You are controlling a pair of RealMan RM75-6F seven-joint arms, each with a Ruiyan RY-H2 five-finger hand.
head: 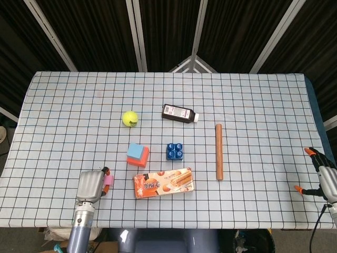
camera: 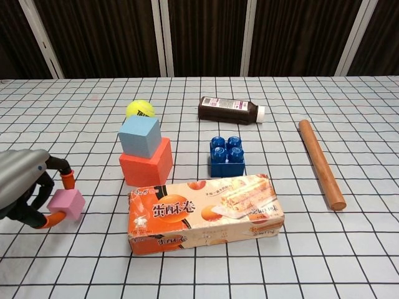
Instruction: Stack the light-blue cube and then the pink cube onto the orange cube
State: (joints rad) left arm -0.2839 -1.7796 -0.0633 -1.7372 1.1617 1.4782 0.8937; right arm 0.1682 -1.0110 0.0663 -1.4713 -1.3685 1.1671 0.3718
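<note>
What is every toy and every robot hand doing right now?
pink cube: pinched by the left hand.
left hand: holds the pink cube.
light-blue cube: sits on the orange cube.
orange cube: on the table, under the light-blue cube.
right hand: at the table edge, fingers apart, holds nothing.
tennis ball: rests behind the stack.
bottle: lies on its side, capped.
snack box: lies flat.
</note>
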